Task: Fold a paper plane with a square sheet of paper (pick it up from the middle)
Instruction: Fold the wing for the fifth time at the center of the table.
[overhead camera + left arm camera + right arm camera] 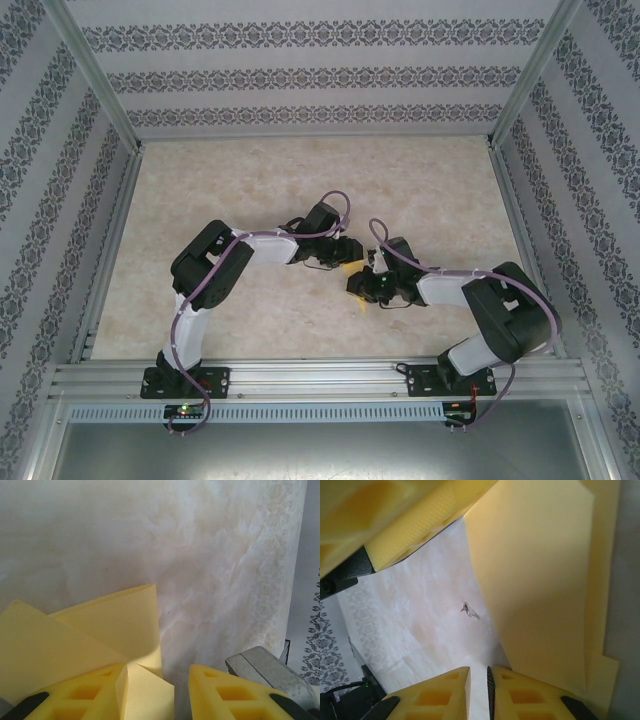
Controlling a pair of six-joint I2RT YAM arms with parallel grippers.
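- Left gripper [157,669]: its 2 yellow fingers are partly open with nothing between them. One finger overlaps a folded flap of paper.
- Right gripper [479,672]: fingers nearly together, with a thin slit left. I cannot tell whether any paper is pinched.
- Sheet of paper [351,268]: yellow and partly folded, on the marbled table [250,190] near its middle, between the 2 grippers, which largely cover it from above.

no legible txt, labels, brands, nos. or signs anywhere, far wallpaper [320,78] w/ ornament bands only, yellow paper [60,640] plain, no print
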